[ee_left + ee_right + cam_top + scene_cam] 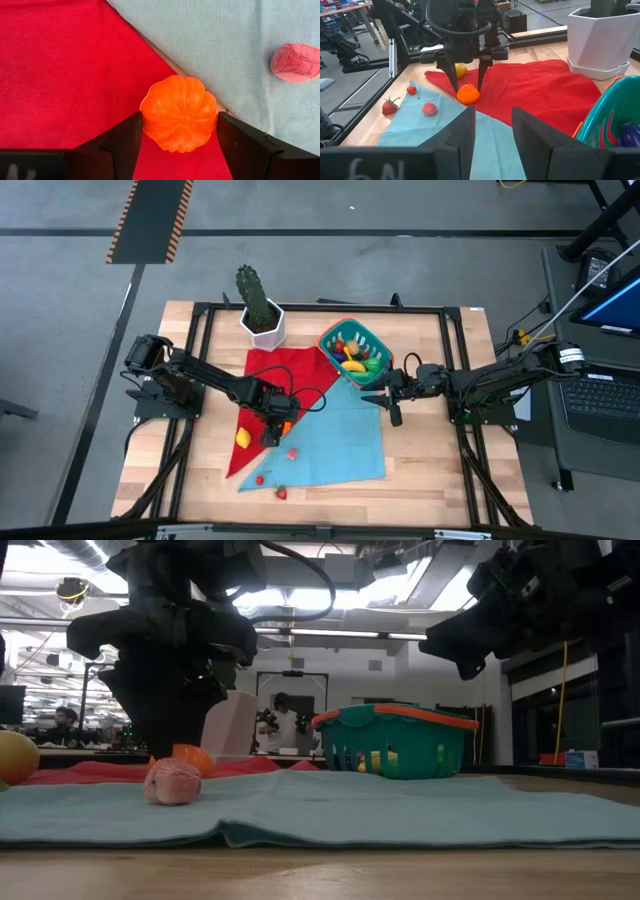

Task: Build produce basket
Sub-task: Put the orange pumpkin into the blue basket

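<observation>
The orange pumpkin-shaped toy (179,113) lies on the red cloth (65,70) right at its edge with the light-blue cloth (225,45), between the two fingers of the left pincer (468,76). That pincer stands open around the toy, its fingers close at either side. A pink berry (296,62) rests nearby on the blue cloth. The teal basket (354,352), already holding produce, sits further back on the surface, near the white cactus pot (263,326). The right pincer (391,402) hovers beside the basket, partly open and empty.

Even bright overhead light, low view backlit — arms silhouetted, ceiling glare, soft foreground blur
</observation>
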You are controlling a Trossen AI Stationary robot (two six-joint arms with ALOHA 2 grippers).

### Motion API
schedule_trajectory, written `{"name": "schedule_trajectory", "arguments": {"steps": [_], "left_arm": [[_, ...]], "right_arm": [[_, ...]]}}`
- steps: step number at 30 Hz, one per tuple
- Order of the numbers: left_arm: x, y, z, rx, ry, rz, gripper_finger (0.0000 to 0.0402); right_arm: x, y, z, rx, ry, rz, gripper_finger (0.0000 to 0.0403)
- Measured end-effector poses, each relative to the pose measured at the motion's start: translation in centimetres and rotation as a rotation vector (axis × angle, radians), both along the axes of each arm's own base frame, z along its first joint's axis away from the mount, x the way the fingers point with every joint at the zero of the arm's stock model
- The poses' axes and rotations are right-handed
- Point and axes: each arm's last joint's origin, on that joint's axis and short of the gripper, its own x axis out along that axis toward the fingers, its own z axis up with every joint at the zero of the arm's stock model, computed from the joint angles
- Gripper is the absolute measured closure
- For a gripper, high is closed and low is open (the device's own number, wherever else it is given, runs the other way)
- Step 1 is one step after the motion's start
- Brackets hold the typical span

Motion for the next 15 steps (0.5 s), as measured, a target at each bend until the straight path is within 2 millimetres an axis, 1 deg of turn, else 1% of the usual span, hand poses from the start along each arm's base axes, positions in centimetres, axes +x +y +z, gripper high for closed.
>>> {"name": "schedule_trajectory", "arguments": {"steps": [11,15], "left_arm": [[-0.02,0.03,-0.08,0.016,0.001,0.002,0.0163],[-0.03,0.04,-0.10,0.019,0.001,0.001,0.0157]], "right_arm": [[0.00,0.00,0.00,0.000,0.000,0.000,0.0273],[0.00,0.00,0.00,0.000,0.000,0.000,0.0273]]}}
